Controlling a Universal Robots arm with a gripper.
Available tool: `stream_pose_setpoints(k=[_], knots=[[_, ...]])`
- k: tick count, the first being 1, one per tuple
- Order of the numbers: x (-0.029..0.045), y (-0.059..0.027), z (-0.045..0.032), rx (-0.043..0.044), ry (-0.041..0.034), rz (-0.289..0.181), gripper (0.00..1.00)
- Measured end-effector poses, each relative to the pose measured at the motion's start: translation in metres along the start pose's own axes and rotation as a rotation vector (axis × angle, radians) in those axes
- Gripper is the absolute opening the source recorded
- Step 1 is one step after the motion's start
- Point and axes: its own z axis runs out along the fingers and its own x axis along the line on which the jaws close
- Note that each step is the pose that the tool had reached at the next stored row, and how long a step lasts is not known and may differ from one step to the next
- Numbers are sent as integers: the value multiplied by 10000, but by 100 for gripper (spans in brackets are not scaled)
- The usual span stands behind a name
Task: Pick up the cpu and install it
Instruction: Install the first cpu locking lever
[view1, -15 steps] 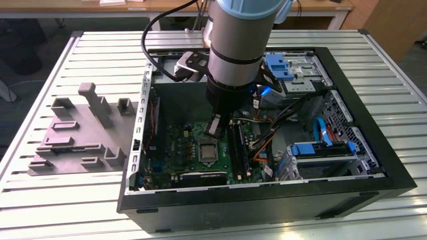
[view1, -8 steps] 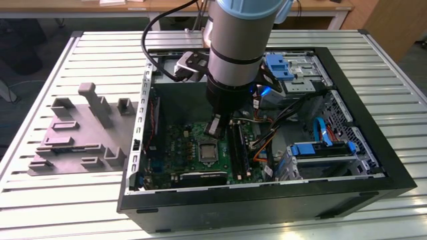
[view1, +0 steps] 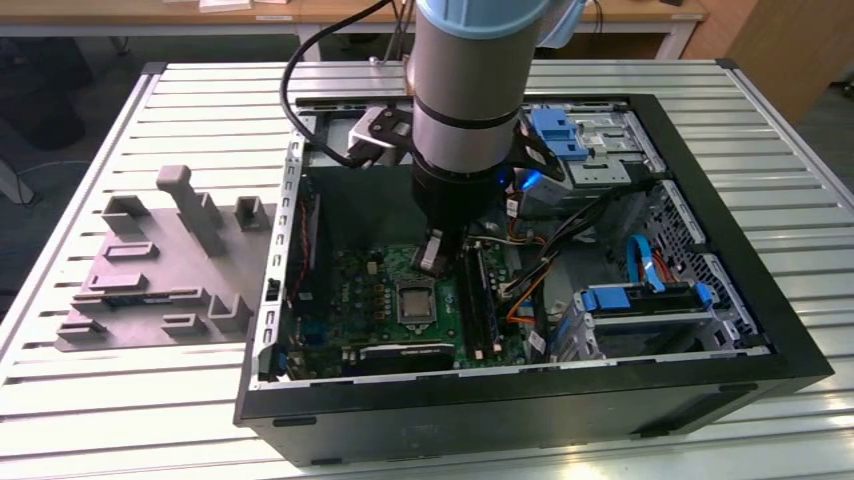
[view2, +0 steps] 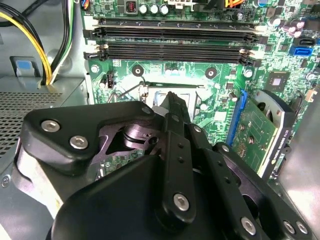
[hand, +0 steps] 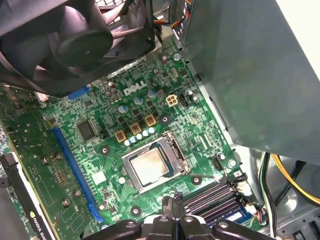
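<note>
Already the small flat silvery-grey square cpu (hand: 149, 165) sits in its metal socket frame (hand: 172, 156); black hand (hand: 171, 209) hovers narrow, empty, at its 1 o'clock; light, stiff, fragile — edges only.

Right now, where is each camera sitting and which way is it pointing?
Exterior view: off the arm, looking down into the open computer case; the arm and gripper show.
First wrist view: looks at the cpu in its socket; fingertips show.
Second wrist view: looks along the gripper.
Both wrist views share the motherboard.
</note>
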Motion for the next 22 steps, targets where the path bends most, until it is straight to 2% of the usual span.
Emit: stream_pose_setpoints(k=[4,5,7,8,9,10,11,14,16,20,22], knots=[[1,0,0,15,-8,0,11],[2,1,-2,80,-38,1,11],[3,4,-1,305,-165,-7,11],[3,5,1,345,-190,-7,11],[2,4,1,346,-194,-8,11],[3,4,-1,334,-215,-8,11],[2,2,0,282,-296,-9,11],[-7,-13,0,48,-662,-7,11],[-12,-21,1,24,-695,-7,11],[-39,-43,0,-54,-652,-4,11],[-63,-31,1,-55,-652,-3,11]])
